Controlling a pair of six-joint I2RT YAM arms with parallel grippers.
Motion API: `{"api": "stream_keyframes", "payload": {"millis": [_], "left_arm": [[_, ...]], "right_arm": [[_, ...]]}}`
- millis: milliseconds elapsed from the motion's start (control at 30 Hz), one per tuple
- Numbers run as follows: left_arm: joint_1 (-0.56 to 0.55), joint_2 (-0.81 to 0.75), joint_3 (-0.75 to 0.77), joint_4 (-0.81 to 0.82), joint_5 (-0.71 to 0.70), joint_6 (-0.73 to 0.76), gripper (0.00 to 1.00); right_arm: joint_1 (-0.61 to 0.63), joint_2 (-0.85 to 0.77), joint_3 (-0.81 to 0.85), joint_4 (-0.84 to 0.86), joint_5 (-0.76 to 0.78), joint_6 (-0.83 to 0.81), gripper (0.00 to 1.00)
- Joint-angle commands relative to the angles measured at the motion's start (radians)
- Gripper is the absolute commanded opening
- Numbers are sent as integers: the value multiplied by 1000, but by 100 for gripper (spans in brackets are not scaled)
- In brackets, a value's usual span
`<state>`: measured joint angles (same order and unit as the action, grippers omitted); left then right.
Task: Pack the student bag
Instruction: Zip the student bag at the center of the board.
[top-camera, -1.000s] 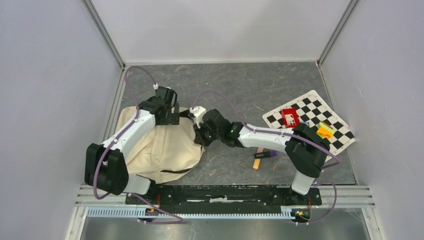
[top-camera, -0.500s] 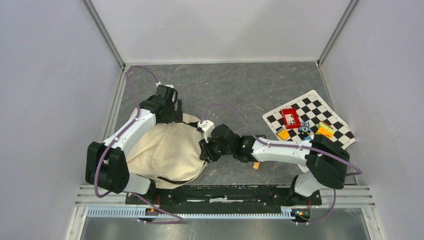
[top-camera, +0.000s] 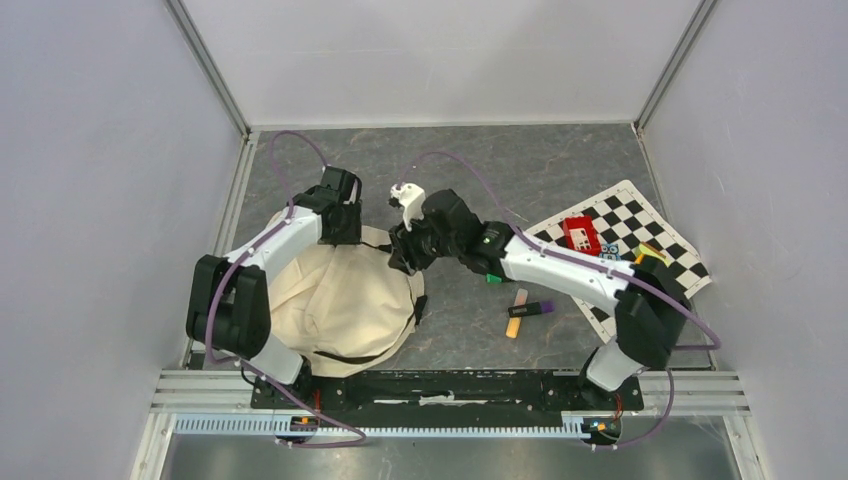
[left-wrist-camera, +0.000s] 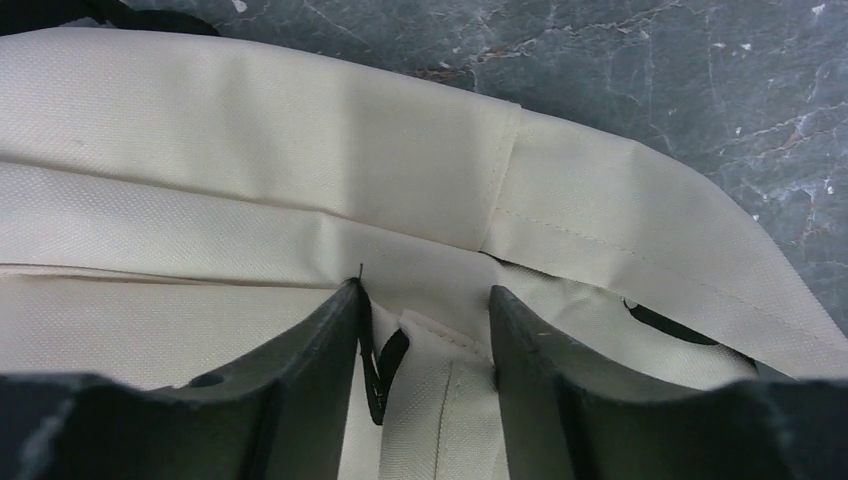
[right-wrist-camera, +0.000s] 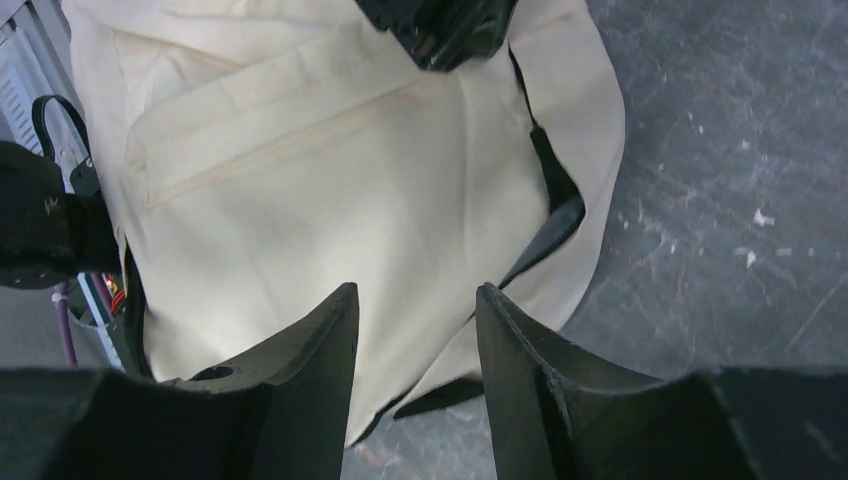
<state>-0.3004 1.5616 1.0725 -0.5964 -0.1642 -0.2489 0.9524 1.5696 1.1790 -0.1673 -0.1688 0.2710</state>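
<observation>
Nearest me, the student bag (top-camera: 340, 305) lies flat on the left half of the desk (top-camera: 520, 170), just past the arms' mounting rail, cream side up, with black trim along its right edge. To its right on the bare desk lie an orange pen (top-camera: 515, 322) and a purple marker (top-camera: 535, 309), touching or nearly so, with a small green item (top-camera: 493, 278) just beyond them. The left arm (top-camera: 275, 240) reaches out over the bag to its far edge. In its wrist view, the left jaws stand at a middling gap astride a cream fabric tab (left-wrist-camera: 440, 390) and a black loop (left-wrist-camera: 385, 375) of the bag. This material fills the gap, and I cannot tell whether it is pinched or only straddled. The right arm (top-camera: 560, 268) stretches from the right across to the same far edge, close to the left arm's wrist. The right jaws stand moderately apart with nothing between them and look down on the bag's cream panel (right-wrist-camera: 330, 190) and black zipper trim (right-wrist-camera: 555, 200). Farther right, a checkered mat (top-camera: 625, 210) lies at an angle and carries a red box (top-camera: 579, 234). Some small coloured pieces on it are partly hidden by the right arm.
</observation>
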Motion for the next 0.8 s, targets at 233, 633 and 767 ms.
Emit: {"api": "stream_keyframes", "payload": {"millis": [233, 633, 767], "left_arm": [[0, -39, 26, -17, 16, 13, 18], [-2, -65, 20, -15, 45, -8, 2], [-2, -67, 20, -15, 47, -9, 2]], "right_arm": [[-9, 285, 266, -66, -4, -133, 50], [-9, 426, 399, -127, 257, -233, 51], [-10, 457, 417, -115, 292, -248, 51]]}}
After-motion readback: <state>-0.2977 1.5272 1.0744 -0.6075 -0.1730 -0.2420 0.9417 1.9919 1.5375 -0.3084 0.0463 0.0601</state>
